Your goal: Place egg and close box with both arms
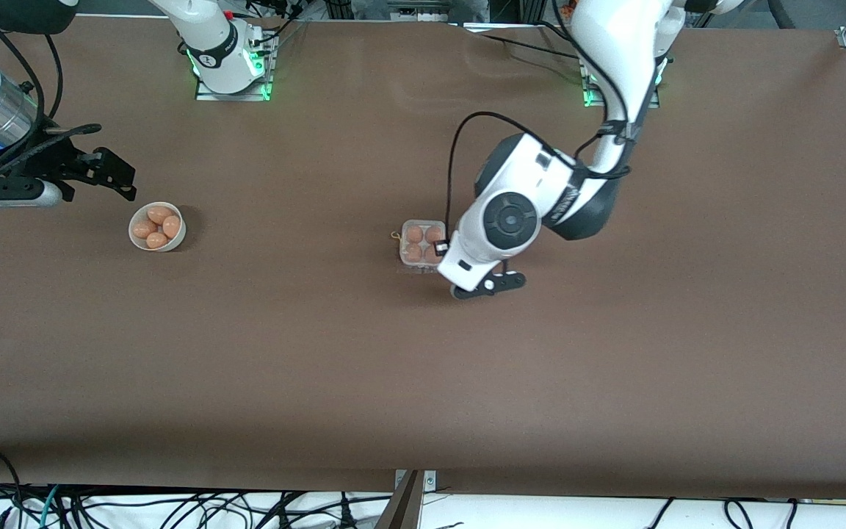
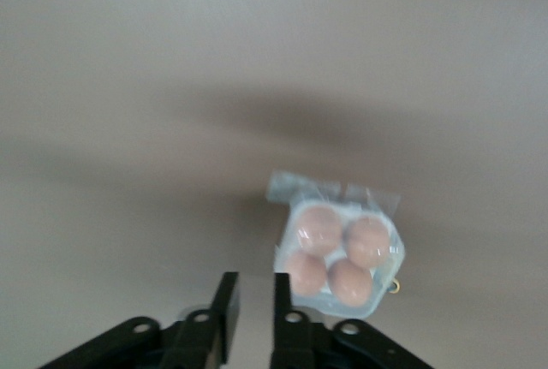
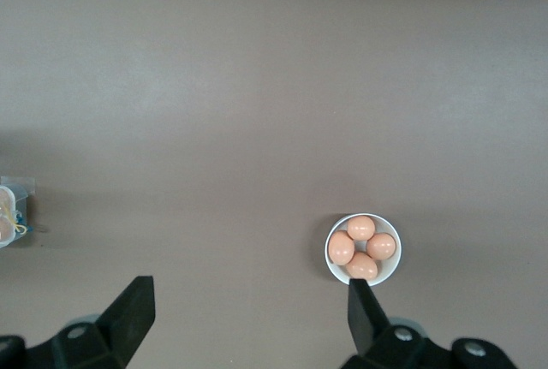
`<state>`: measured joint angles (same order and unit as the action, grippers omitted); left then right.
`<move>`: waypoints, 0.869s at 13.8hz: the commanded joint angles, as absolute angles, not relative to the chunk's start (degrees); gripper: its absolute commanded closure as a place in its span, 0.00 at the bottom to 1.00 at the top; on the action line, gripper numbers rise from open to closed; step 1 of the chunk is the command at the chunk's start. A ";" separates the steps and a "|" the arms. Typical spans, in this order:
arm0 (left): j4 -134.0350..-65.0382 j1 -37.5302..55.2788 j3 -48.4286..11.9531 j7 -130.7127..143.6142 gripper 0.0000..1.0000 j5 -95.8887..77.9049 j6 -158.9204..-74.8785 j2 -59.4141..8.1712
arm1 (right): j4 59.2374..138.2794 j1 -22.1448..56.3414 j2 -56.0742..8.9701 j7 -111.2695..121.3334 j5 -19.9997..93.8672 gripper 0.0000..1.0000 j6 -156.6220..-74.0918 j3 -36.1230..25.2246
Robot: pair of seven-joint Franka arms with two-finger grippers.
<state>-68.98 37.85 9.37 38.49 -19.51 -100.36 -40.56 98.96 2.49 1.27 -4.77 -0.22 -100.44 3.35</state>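
1. The left gripper (image 2: pixel 253 305), matte black with flat narrow fingers, is hanging well above the brown table (image 1: pixel 423 367) beside the box (image 1: pixel 421 245); its jaws are standing slightly parted with a slim gap, holding nothing.
2. Well below those fingertips, the box is sitting flat: a small square white tray with rounded corners under a glossy clear plastic lid that is lying down over four smooth, rounded orange-brown eggs (image 2: pixel 341 255), one per cell.
3. In the front view the left arm's bulky white wrist is covering the box's corner nearest that arm's end.
4. The right gripper (image 3: pixel 248 309) is waiting over the table's right-arm end, its black wedge-shaped fingers spread wide and empty.
5. Near it, a round white bowl (image 1: pixel 157 226) is holding four more eggs of the same colour, well apart from the box.
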 commanded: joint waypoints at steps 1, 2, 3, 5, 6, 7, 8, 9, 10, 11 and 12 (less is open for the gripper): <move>-66.71 31.40 9.06 33.06 0.22 -18.11 -96.07 -36.49 | 98.53 1.76 1.58 -4.75 -0.88 0.00 -99.76 4.04; -66.71 29.64 9.23 32.44 0.18 -18.02 -95.19 -35.17 | 98.53 1.76 1.50 -4.75 -0.88 0.00 -99.76 3.96; -66.71 27.62 9.32 31.56 0.16 -17.84 -94.49 -33.68 | 98.53 1.76 1.49 -4.75 -0.88 0.00 -99.76 4.04; -66.62 24.27 9.32 29.80 0.11 -17.84 -94.04 -32.35 | 98.53 1.76 1.49 -4.75 -0.88 0.00 -99.76 4.04; -66.36 22.87 9.84 29.19 0.09 -17.75 -94.04 -31.56 | 98.53 1.76 1.49 -4.75 -0.88 0.00 -99.76 4.04; -65.40 21.63 10.54 29.09 0.03 -16.19 -93.87 -31.38 | 98.53 1.84 1.58 -4.75 -0.88 0.00 -99.76 4.04; -64.52 21.19 10.72 29.09 0.00 -13.21 -92.82 -31.38 | 98.53 1.76 1.58 -4.75 -0.88 0.00 -99.76 4.04; -63.73 20.57 11.16 29.00 0.00 -11.01 -91.16 -31.38 | 98.53 1.76 1.50 -4.75 -0.88 0.00 -99.76 4.04; -62.68 19.61 11.51 29.00 0.00 -10.20 -89.84 -31.38 | 98.53 1.76 1.49 -4.75 -0.88 0.00 -99.76 4.04; -62.32 17.86 11.34 29.00 0.00 -10.20 -89.39 -31.38 | 98.53 1.84 1.49 -4.75 -0.88 0.00 -99.67 4.04; -61.71 16.28 11.34 29.00 0.00 -10.20 -89.38 -31.38 | 98.53 1.76 1.49 -4.75 -0.88 0.00 -99.67 4.04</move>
<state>-63.97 18.85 11.57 29.84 -11.51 -91.18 -31.21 98.95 2.47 1.27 -4.77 -0.22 -100.44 3.35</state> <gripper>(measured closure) 0.000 0.000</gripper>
